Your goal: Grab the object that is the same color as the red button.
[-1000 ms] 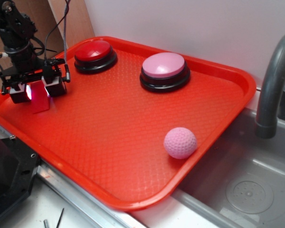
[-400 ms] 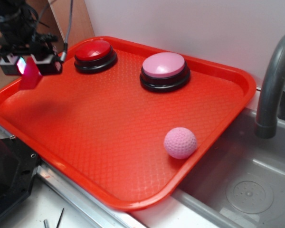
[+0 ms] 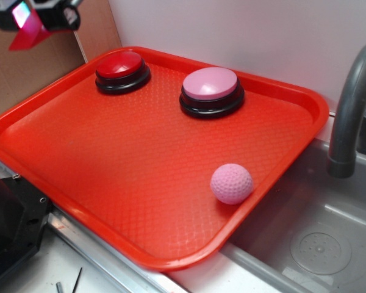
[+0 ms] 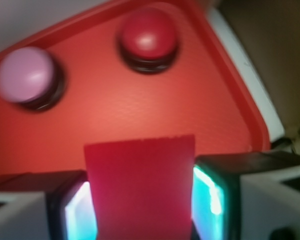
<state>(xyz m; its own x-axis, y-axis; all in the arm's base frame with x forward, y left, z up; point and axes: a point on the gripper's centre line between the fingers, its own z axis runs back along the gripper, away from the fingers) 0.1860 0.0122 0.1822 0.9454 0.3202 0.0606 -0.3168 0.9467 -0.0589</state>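
My gripper (image 3: 32, 15) is at the top left corner of the exterior view, high above the tray's left edge, shut on the flat red block (image 3: 28, 32), which hangs from it. In the wrist view the red block (image 4: 140, 187) fills the gap between the two glowing pads (image 4: 208, 197), with my gripper (image 4: 140, 205) clamped on both its sides. The red button (image 3: 120, 64) with its black base stands at the tray's back left, well below and to the right of the block. It shows again in the wrist view as the red button (image 4: 148, 37).
A pink-topped button (image 3: 210, 85) stands at the back middle of the red tray (image 3: 140, 159). A pink dimpled ball (image 3: 231, 183) lies near the tray's right front edge. A grey faucet (image 3: 352, 104) and a sink basin (image 3: 317, 244) are to the right.
My gripper has risen from the tray's left side up to the top left corner, lifting the red block off the tray. Buttons and ball stayed put.
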